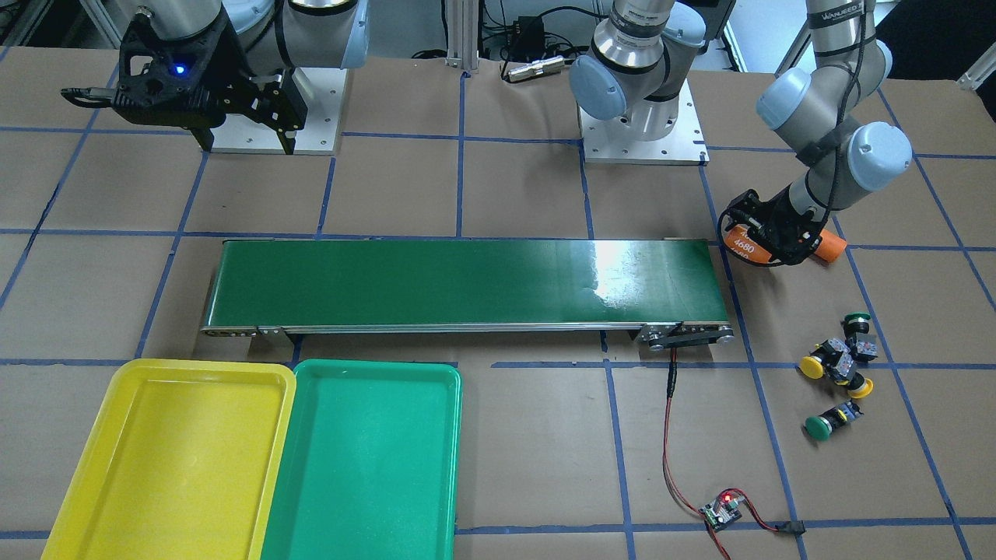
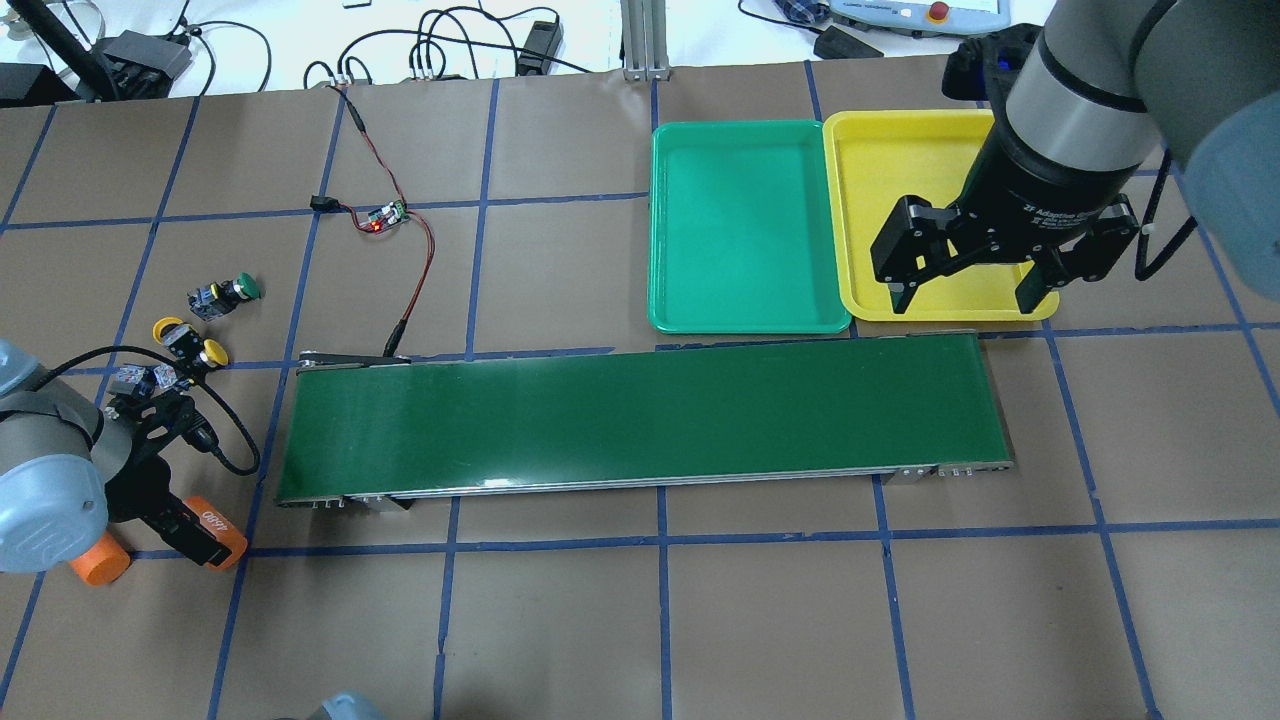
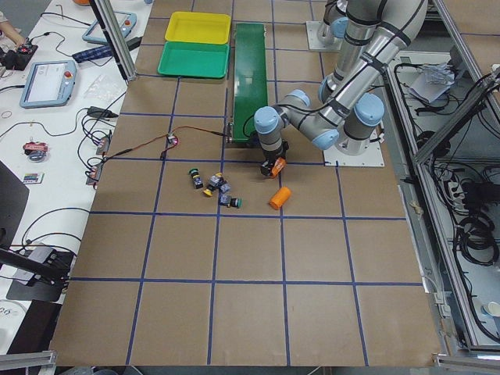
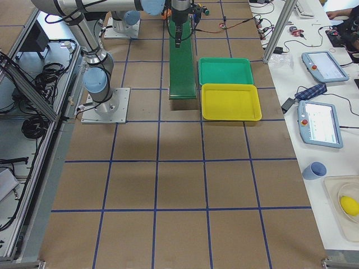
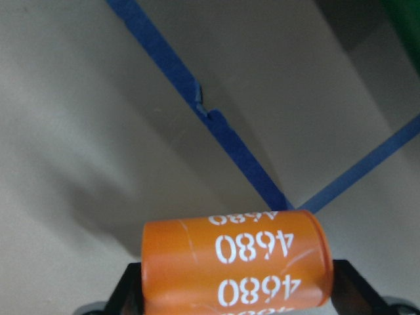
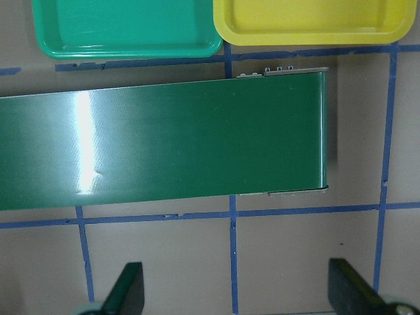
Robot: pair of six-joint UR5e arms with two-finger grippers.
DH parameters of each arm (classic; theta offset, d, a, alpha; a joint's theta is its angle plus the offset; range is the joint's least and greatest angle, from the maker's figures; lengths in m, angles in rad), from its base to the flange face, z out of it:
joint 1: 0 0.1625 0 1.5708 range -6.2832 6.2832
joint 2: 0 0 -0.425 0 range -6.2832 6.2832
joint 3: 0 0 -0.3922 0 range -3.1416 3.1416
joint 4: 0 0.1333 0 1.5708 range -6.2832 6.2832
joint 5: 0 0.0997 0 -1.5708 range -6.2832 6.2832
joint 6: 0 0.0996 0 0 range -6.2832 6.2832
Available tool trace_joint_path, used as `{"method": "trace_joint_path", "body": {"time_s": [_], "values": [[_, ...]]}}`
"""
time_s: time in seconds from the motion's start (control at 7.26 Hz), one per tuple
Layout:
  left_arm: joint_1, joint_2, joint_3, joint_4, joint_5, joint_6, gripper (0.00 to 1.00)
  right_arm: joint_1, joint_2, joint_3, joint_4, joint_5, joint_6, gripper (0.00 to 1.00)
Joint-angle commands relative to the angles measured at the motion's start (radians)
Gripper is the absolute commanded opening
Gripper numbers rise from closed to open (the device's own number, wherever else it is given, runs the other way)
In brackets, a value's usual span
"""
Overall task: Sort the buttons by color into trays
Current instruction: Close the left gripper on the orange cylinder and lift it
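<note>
Several buttons lie loose on the brown table: a green-capped one, two yellow-capped ones and another green one. My left gripper is beside them, open around an orange cylinder printed "4680". My right gripper hangs open and holds nothing, high over the belt near the trays. The green tray sits beside the yellow one. Nothing lies in either tray.
A long dark-green conveyor belt runs across the table beside the trays. A second orange cylinder lies by my left gripper. A small circuit board with a red wire leads to the belt's end.
</note>
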Motion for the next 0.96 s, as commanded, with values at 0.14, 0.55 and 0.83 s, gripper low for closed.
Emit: {"method": "trace_joint_path", "body": {"time_s": [0.14, 0.55, 0.83], "values": [[-0.007, 0.021, 0.012, 0.004, 0.001, -0.002, 0.05, 0.0, 0.001, 0.0, -0.005, -0.001, 0.0, 1.0], [-0.039, 0.081, 0.157, -0.084, -0.002, -0.208, 0.0, 0.0, 0.001, 0.008, 0.003, -0.005, -0.006, 1.0], [-0.164, 0.075, 0.322, -0.219, -0.04, -0.544, 0.0, -0.003, 0.004, 0.041, 0.003, -0.005, -0.012, 1.0]]}}
